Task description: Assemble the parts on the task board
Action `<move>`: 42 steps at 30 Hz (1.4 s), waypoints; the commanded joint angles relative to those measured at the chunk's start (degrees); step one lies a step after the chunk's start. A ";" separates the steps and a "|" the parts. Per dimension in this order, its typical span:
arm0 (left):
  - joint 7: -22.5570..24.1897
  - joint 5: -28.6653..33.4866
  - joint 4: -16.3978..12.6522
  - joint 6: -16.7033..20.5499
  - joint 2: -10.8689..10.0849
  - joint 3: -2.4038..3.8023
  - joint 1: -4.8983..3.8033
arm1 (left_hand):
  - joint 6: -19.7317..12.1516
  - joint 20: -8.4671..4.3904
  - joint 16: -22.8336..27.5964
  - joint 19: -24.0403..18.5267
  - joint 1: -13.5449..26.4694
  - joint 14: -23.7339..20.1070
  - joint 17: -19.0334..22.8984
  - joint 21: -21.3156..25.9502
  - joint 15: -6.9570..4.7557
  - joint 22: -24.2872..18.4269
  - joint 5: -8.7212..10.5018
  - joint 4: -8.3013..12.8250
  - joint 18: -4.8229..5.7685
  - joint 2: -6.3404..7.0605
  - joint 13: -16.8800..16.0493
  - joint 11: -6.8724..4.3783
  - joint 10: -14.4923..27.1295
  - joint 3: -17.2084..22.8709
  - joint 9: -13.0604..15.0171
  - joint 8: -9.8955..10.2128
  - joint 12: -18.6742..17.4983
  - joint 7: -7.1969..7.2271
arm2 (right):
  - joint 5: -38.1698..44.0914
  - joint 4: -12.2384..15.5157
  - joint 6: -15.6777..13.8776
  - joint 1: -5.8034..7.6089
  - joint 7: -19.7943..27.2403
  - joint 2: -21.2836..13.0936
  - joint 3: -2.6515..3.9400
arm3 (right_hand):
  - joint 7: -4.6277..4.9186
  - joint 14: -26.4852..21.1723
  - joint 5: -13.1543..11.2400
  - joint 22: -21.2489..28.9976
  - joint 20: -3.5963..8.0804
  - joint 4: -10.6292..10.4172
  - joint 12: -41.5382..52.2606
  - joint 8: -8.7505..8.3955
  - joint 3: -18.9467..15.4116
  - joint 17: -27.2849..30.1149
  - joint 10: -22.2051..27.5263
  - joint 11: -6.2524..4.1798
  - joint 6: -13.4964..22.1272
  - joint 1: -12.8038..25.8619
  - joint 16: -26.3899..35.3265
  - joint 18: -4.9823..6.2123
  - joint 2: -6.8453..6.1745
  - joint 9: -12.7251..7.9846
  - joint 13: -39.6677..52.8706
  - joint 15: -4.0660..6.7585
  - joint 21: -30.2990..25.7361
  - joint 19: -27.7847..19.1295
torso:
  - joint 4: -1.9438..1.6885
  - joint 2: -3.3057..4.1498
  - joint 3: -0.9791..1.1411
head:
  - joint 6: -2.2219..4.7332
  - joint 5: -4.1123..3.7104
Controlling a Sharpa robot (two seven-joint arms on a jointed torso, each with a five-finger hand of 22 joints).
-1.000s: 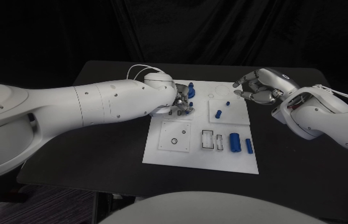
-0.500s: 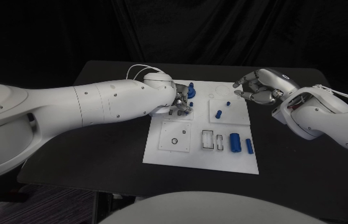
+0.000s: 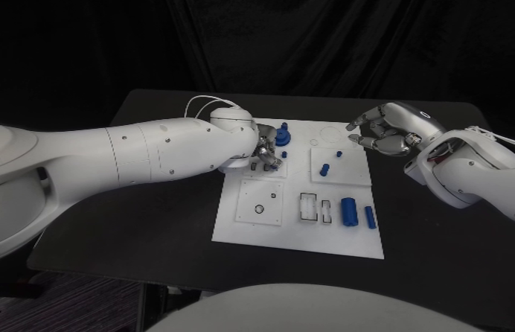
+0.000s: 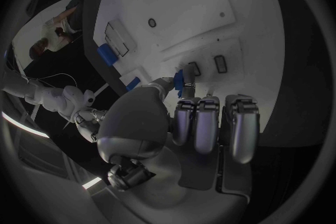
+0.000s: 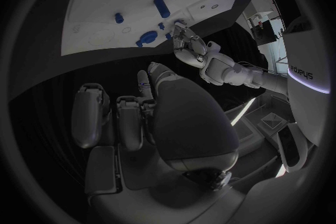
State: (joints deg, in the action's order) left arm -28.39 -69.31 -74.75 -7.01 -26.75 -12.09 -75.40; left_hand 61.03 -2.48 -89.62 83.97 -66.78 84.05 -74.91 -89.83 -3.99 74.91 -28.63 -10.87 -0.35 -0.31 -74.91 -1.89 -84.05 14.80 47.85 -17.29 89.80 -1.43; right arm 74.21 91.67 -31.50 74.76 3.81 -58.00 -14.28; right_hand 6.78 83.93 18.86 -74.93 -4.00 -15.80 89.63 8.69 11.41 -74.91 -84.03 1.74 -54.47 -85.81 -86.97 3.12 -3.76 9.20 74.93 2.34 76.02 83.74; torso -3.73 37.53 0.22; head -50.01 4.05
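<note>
Your left hand (image 3: 265, 152) is working at the far left part of the board (image 3: 289, 239), over the small plate with two slots. In the left wrist view it is pinching a small blue peg (image 4: 179, 79) between thumb and a fingertip, with the other fingers (image 4: 197, 123) curled in toward the palm. The peg's tip is sitting just beside the slots (image 4: 207, 66), not yet in one as far as you can tell.

Your right hand (image 3: 384, 132) is hovering off the board's far right corner, fingers curled in, holding nothing visible.

Step in hand, by my reading: you are seating this peg in the slotted plate. The task looks to be in its early or middle part.

- A low, round blue part (image 3: 282, 134) is lying just beyond your left hand.
- A short stud (image 3: 338, 153) and a slanted peg (image 3: 323, 170) are on the middle right plate.
- A thick cylinder (image 3: 347, 210) and a thin one (image 3: 369, 216) are lying loose at the near right, beside two empty rectangular pockets (image 3: 315, 208).
- A round hole (image 3: 257, 209) in the near left plate is open.

Next move calls for: lining the peg upright over its slot, then pressing straight down. The fit looks narrow, so any tilt is likely to jam it on the rim.
</note>
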 commanded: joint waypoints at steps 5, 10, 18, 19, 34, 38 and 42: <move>-0.33 0.12 -0.51 0.44 -0.73 0.00 0.18 | 0.36 -0.45 -0.38 6.03 0.26 5.95 -15.09 -0.17 -0.57 15.09 -0.11 0.14 0.35 0.48 -15.09 -0.50 -5.95 0.79 0.26 0.30 0.20 0.06 | 0.08 -0.09 0.40 -0.20 -0.68 -0.14 0.05 | 0.12 5.11 0.41 -9.54 -0.25 0.07 -0.20 -0.25 0.36 -11.56 -5.21 0.40 -0.29 -0.65 0.35 0.35 -0.02 -0.09 14.24 -0.42 -0.39 -0.05 | -0.07 -0.03 0.01 | 0.01 0.03; -0.43 0.12 -0.87 0.77 -1.19 -0.01 0.22 | 0.36 -0.45 -0.38 6.03 0.26 5.95 -15.09 -0.17 -0.57 15.09 -0.11 0.14 0.35 0.48 -15.09 -0.50 -5.95 0.79 0.26 0.30 0.20 0.06 | 0.08 -0.12 0.51 -0.24 -0.71 -0.16 0.05 | 0.13 5.10 0.64 -9.55 -0.26 0.11 -0.23 -0.29 0.51 -11.54 -5.18 0.40 -0.29 -0.78 0.37 0.35 0.04 -0.13 14.21 -0.43 -0.41 -0.06 | -0.08 -0.06 0.01 | 0.01 0.05; -0.87 0.12 -1.15 0.82 -1.57 -0.01 0.29 | 0.53 -0.48 -0.38 6.03 0.57 5.95 -15.09 -0.17 -0.59 15.09 0.02 0.11 0.35 0.63 -15.09 -0.53 -5.95 1.21 0.42 0.34 0.20 0.09 | 0.08 -0.14 0.75 -0.30 -0.84 -0.20 0.05 | 0.15 5.10 1.17 -9.54 -0.26 0.21 -0.25 -0.35 0.78 -11.52 -5.15 0.41 -0.34 -1.03 0.40 0.36 0.07 -0.19 14.17 -0.43 -0.51 -0.08 | 0.03 0.03 0.01 | 0.01 0.38; -0.94 0.12 -1.19 0.84 -1.63 -0.01 0.30 | 0.54 -0.49 -0.38 6.03 0.61 5.95 -15.09 -0.17 -0.59 15.09 0.04 0.11 0.35 0.65 -15.09 -0.53 -5.95 1.27 0.45 0.35 0.20 0.09 | 0.08 -0.15 0.77 -0.31 -0.85 -0.21 0.05 | 0.15 5.10 1.29 -9.55 -0.26 0.23 -0.26 -0.36 0.83 -11.52 -5.14 0.41 -0.35 -1.07 0.39 0.35 0.08 -0.20 14.16 -0.43 -0.49 -0.07 | 0.00 0.01 0.00 | 0.01 0.37; -1.38 0.12 -1.86 1.50 -2.63 -0.01 0.47 | 0.66 -0.54 -0.38 6.03 0.93 5.95 -15.09 -0.17 -0.63 15.09 0.43 0.16 0.35 0.82 -15.09 -0.57 -5.95 1.91 0.66 0.46 0.20 0.14 | 0.08 -0.27 1.13 -0.36 -1.06 -0.23 0.05 | 0.17 5.08 1.97 -9.52 -0.26 0.29 -0.28 -0.41 1.13 -11.44 -5.11 0.42 -0.41 -1.27 0.47 0.38 0.13 -0.26 14.13 -0.44 -0.64 -0.12 | 0.01 0.01 0.01 | 0.01 0.63; -1.33 0.12 -2.02 1.62 -2.73 -0.01 0.51 | 0.66 -0.54 -0.38 6.03 0.93 5.95 -15.09 -0.17 -0.63 15.09 0.43 0.16 0.35 0.82 -15.09 -0.57 -5.95 1.91 0.66 0.46 0.20 0.14 | 0.08 -0.32 1.27 -0.39 -1.10 -0.22 0.05 | 0.17 5.07 2.12 -9.50 -0.26 0.31 -0.32 -0.43 1.20 -11.41 -5.06 0.43 -0.42 -1.31 0.51 0.40 0.14 -0.27 14.08 -0.44 -0.73 -0.15 | 0.05 0.03 0.00 | 0.01 0.72; -1.42 0.12 -2.26 1.47 -2.83 -0.01 0.53 | 0.66 -0.56 -0.38 6.03 1.04 5.95 -15.09 -0.17 -0.65 15.09 0.66 0.22 0.35 0.90 -15.09 -0.58 -5.95 2.21 0.74 0.55 0.20 0.14 | 0.08 -0.34 1.43 -0.40 -1.16 -0.22 0.05 | 0.17 5.05 2.29 -9.47 -0.27 0.33 -0.35 -0.44 1.29 -11.36 -5.02 0.43 -0.44 -1.36 0.55 0.42 0.17 -0.29 14.03 -0.44 -0.82 -0.19 | 0.06 0.01 -0.01 | 0.01 0.78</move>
State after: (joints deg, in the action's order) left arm -29.60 -69.30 -76.85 -5.53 -29.58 -12.06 -75.13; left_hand 61.44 -2.67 -89.62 84.17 -65.94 83.96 -74.91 -89.83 -4.31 74.91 -28.12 -10.59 -0.35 0.51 -74.91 -2.08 -83.85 16.72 48.48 -17.07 89.80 -1.46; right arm 74.21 91.38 -30.48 74.51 3.72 -58.15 -14.28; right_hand 6.98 83.93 20.99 -74.91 -4.00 -15.48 89.63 8.48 12.36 -74.91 -84.03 1.74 -54.66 -86.55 -86.78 3.12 -3.60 8.97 74.91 2.35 75.55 83.74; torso -3.68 37.56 0.22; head -50.01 4.78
